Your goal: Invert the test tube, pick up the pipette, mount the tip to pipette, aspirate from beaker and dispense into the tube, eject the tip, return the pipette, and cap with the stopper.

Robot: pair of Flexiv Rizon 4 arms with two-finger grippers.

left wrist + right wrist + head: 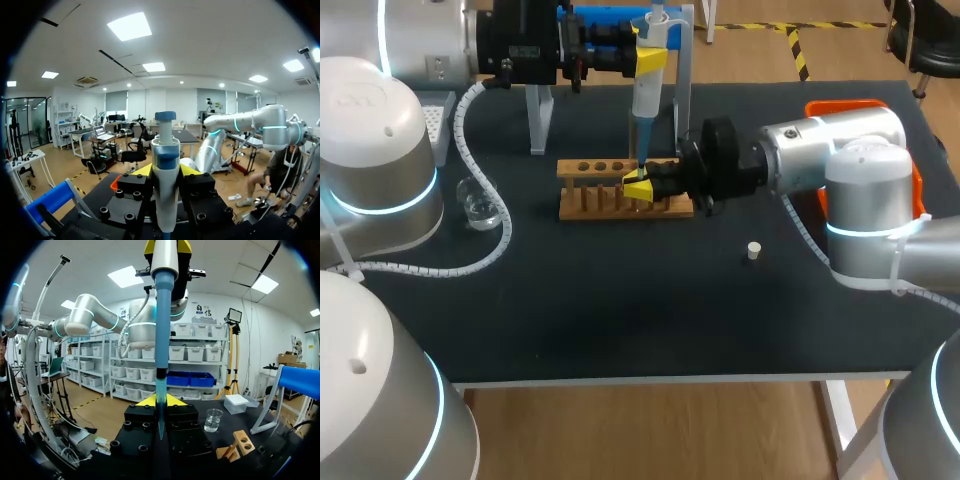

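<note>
My left gripper point(651, 58) hangs above the rack, shut on the white pipette point(647, 95), which stands upright. In the left wrist view the pipette point(165, 165) fills the gap between the yellow fingers of that gripper point(165, 172). Its blue tip point(642, 158) points down at the wooden tube rack point(620, 200). My right gripper point(638, 187) is at the rack's right end, shut on the pipette's blue tip. In the right wrist view the pipette tip point(160, 390) comes down between the fingers of this gripper point(160, 401). The glass beaker point(480, 208) stands at the left and the white stopper point(753, 250) lies to the right.
A blue and white pipette stand point(610, 30) rises behind the rack. A white tip box point(437, 120) sits at the back left and an orange tray point(865, 106) behind my right arm. The right wrist view also takes in the beaker point(213, 420) and the rack point(240, 442).
</note>
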